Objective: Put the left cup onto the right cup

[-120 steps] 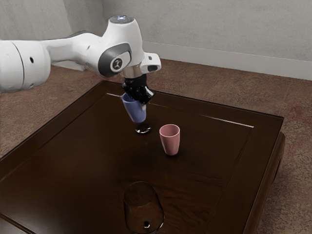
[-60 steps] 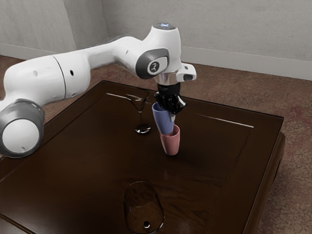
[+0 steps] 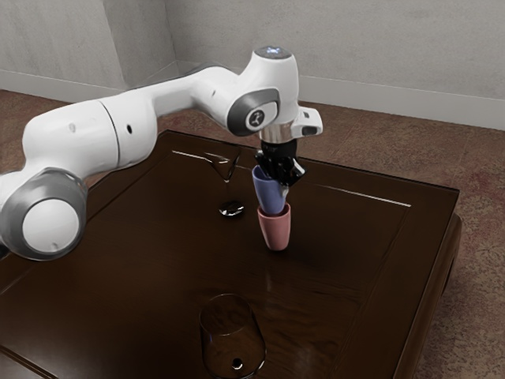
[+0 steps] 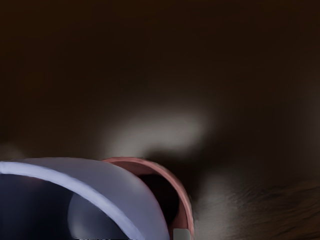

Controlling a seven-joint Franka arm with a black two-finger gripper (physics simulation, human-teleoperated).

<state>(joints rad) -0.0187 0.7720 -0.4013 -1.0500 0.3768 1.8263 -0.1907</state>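
The jaws are closed narrowly over the rim of the blue cup, one finger inside and one outside, holding it from above. The blue cup's lower part sits inside the mouth of the pink cup, leaning a little toward the exterior view's left of it, while the pink cup stands upright on the dark desk. A martini glass stands near the pink cup on the exterior view's left, and a wine glass stands well apart from the pink cup, toward the desk's front edge.
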